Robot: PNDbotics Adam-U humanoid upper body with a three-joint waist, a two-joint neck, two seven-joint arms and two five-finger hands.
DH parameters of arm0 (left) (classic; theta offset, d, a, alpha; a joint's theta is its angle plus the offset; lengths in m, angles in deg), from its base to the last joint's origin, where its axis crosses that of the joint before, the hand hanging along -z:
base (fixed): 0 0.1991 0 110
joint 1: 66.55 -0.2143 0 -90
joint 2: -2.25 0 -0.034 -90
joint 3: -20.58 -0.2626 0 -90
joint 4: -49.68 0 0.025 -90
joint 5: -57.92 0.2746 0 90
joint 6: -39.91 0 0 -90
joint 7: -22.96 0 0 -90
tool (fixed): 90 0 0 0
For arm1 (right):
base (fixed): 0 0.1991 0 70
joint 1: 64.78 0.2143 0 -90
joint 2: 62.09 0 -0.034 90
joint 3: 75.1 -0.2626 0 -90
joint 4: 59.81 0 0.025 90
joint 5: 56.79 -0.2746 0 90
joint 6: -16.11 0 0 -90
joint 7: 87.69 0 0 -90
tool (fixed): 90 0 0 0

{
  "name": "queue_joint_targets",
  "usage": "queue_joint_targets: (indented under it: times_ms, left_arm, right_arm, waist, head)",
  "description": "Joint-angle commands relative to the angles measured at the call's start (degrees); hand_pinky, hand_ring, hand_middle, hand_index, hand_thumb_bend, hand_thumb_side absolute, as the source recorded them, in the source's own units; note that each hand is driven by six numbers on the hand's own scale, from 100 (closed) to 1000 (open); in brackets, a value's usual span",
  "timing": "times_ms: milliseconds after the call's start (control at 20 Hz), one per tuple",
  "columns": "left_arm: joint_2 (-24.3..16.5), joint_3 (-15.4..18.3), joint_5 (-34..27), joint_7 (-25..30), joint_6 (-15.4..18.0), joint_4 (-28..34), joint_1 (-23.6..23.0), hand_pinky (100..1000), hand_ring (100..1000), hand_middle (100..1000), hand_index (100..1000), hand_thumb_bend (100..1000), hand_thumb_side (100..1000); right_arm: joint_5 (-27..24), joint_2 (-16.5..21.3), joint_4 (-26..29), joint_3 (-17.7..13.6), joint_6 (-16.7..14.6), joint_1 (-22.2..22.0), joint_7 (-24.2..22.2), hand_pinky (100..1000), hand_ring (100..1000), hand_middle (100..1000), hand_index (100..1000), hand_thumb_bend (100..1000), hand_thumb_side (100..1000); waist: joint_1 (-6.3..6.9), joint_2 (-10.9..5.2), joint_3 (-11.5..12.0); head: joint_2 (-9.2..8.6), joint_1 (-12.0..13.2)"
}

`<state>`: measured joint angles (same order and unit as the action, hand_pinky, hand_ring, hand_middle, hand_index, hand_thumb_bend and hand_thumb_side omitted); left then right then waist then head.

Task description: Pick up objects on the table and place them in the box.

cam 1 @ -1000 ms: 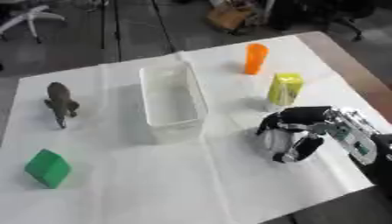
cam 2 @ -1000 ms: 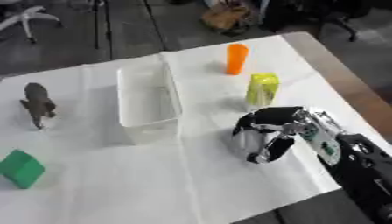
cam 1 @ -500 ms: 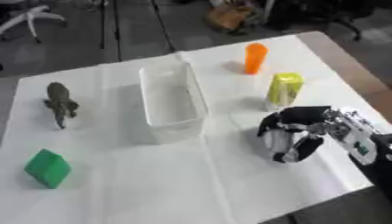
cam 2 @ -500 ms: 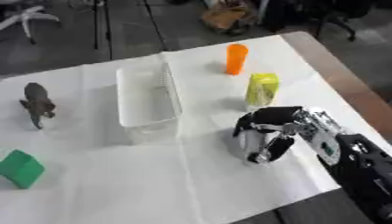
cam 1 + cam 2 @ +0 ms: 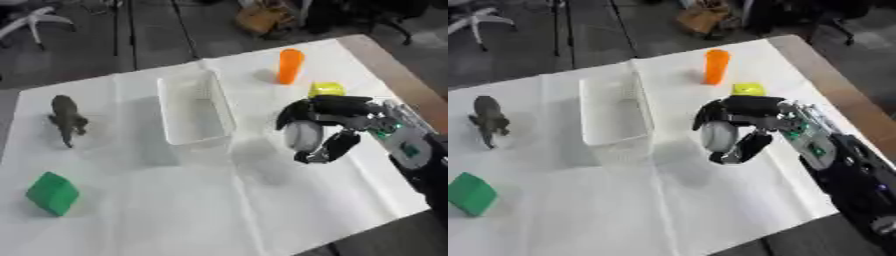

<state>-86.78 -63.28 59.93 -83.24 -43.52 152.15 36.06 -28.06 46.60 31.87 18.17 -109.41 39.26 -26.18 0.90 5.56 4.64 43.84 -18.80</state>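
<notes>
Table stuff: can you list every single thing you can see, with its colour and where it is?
box: 1, clear white plastic, middle of the table, looks empty
dinosaur toy: 1, dark grey-green, standing at the left, apart from the box
block: 1, green, near left corner of the table
cylinder: 1, orange, upright, far side, right of the box
yellow-green thing: 1, just behind the hand, partly hidden
ball: 1, white, round, held in the hand right of the box
table cover: 1, white, spread over the table
right hand: 1, black, fingers curled round the ball, above the table
left hand: not in view
</notes>
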Motion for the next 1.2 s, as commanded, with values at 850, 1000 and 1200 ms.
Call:
queue_joint_targets:
  times_ms: [850,1000,1200]
  left_arm:
    - [-0.4,-0.7,-0.3,0.9,0.0,0.7,0.7,616,671,627,744,316,1000]
    - [-0.2,-0.8,-0.4,1.1,0.1,0.7,0.8,616,671,627,744,316,1000]
    - [0.0,-1.0,-0.5,1.2,0.1,0.7,0.9,616,671,627,744,316,1000]
  right_arm:
    - [-7.2,-2.2,-15.6,7.0,-15.7,23.0,-5.4,329,516,811,854,158,145]
    - [-5.3,-3.9,-19.5,7.9,-16.4,26.0,-4.0,332,517,812,854,164,143]
    - [-2.5,-6.3,-23.0,8.8,-16.4,28.8,-2.8,360,523,820,860,187,147]
  waist:
    - [0.42,-1.06,0.8]
    - [0.53,-1.02,1.2]
    - [0.67,-1.08,1.7]
  head:
    - [0.28,-1.2]
    - [0.28,-1.5]
    - [0.28,-2.1]
